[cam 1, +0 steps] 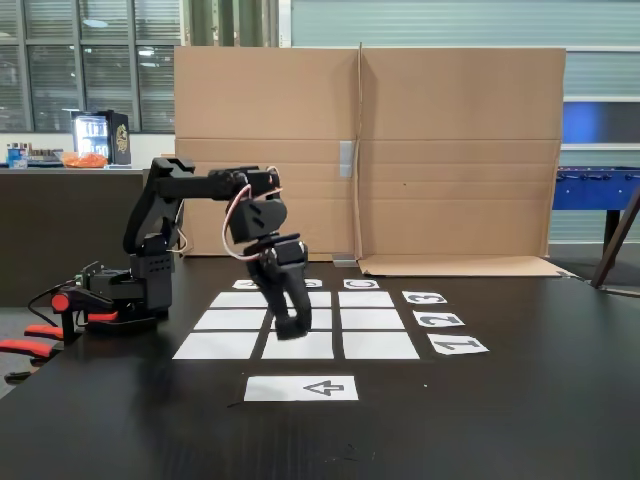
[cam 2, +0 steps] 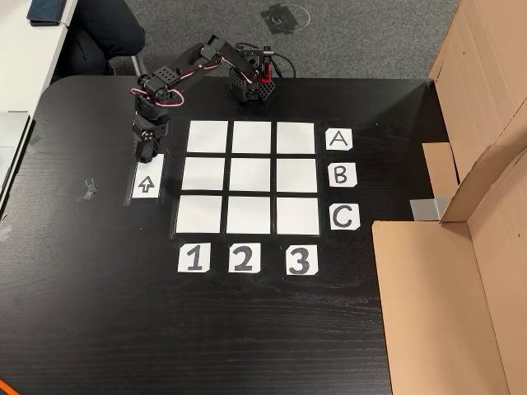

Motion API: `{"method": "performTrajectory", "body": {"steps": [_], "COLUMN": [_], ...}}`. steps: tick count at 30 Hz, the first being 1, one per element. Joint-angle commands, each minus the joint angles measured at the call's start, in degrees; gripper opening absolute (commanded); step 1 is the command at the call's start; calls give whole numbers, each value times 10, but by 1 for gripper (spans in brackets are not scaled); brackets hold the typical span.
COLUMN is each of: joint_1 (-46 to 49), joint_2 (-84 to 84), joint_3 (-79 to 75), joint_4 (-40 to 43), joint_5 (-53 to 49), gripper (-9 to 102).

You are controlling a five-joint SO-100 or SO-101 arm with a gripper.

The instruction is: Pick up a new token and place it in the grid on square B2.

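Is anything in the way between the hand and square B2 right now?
Nothing visible. The hand hangs over the arrow strip's end; between it and square B2 lies only one flat, bare white sheet. Whether the hand holds anything, I cannot tell.

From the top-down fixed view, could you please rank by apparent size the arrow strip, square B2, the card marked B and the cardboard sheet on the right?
1. Cardboard sheet, largest.
2. Square B2.
3. Arrow strip and card marked B: too alike to rank.
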Motion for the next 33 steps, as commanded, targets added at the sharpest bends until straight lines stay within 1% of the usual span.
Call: {"method": "performTrajectory", "body": {"steps": [1,12,20,27,33], "joint_1": [-22,-97,-192,-290,-361], "joint_2": [76,244,352,374,374], "joint_3": [21,139,220,240,262], "joint_4": [2,16,37,69,70], "joint_5": [4,4,4,20,23], "gripper": [4,4,4,4,4]}}
